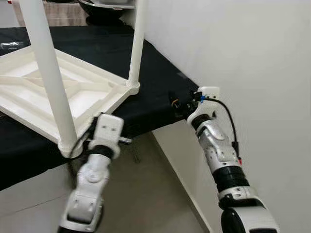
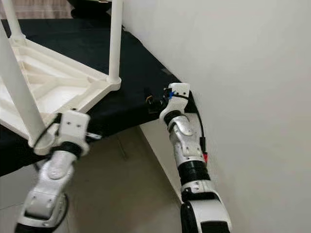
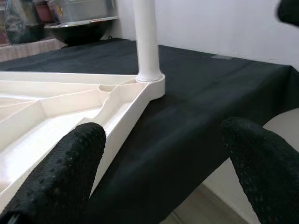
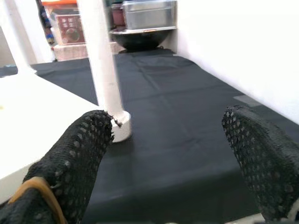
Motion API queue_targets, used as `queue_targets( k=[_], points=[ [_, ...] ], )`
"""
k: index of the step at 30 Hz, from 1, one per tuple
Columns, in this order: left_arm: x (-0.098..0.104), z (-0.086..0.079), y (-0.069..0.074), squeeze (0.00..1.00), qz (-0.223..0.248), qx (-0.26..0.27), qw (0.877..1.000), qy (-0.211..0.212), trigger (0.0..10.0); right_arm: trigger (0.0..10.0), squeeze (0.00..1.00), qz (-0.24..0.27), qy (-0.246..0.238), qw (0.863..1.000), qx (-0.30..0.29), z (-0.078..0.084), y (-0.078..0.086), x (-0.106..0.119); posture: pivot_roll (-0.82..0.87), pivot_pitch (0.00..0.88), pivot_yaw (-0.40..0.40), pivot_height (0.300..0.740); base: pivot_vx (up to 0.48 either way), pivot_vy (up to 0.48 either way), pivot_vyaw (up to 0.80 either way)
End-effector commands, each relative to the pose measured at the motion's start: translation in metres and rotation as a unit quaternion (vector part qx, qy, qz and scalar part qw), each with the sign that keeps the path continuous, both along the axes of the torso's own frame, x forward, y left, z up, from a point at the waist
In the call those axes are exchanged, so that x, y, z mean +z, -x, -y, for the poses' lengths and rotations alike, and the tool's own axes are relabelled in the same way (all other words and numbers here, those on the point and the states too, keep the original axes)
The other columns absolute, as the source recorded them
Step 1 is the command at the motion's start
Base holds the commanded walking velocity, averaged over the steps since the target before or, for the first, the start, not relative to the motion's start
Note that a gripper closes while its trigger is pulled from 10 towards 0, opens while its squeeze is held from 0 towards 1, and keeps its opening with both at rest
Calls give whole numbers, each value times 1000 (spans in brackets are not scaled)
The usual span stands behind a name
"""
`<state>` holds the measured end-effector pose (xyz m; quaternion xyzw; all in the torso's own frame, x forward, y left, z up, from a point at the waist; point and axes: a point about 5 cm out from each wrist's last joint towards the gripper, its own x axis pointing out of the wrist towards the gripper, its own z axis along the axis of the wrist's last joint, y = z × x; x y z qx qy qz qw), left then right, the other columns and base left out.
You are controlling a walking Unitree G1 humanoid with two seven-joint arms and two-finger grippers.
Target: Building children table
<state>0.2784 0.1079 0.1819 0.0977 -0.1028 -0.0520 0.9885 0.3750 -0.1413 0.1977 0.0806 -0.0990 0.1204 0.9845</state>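
Note:
A white children's table lies upside down, its tabletop resting on a black cloth. Three white legs stand upright in its corners: a near one, one at the right corner and one at the back. My left arm reaches to the cloth's near edge, beside the near leg's base. Its gripper is open, looking along the tabletop rim toward the right-corner leg. My right arm reaches to the cloth's right corner. The right gripper is open and holds nothing, facing that leg across the cloth.
A white wall runs close along the right side of the cloth-covered surface. A dark bowl sits at the back, with a metal container and a red box near it. Beige floor lies below the near edge.

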Motion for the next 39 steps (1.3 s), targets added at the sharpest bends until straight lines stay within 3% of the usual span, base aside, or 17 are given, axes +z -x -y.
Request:
queue_targets(
  k=[1,3,13,28,39],
  points=[
    [-4,1,4,0,-5,-5,1000,0,10000,10000,0,-3,3,1000,-9,2,2,-1,125,95,-170,740,0,0,800],
    [-4,3,4,0,-5,-8,1000,5,10000,10000,0,-16,-17,999,-34,7,2,-4,124,92,-167,740,0,0,400],
    [-2,0,2,0,-2,-1,1000,-3,10000,10000,0,-16,-23,999,-34,6,4,-1,126,86,-167,740,0,-92,0],
    [-2,-7,-1,0,-9,18,1000,12,10000,10000,0,-21,-1,1000,-19,0,13,-10,124,86,-173,740,292,-241,0],
    [0,-7,0,0,-6,19,999,27,10000,10000,0,-14,12,1000,-11,-6,13,-6,125,82,-176,740,0,0,800]
  ],
)
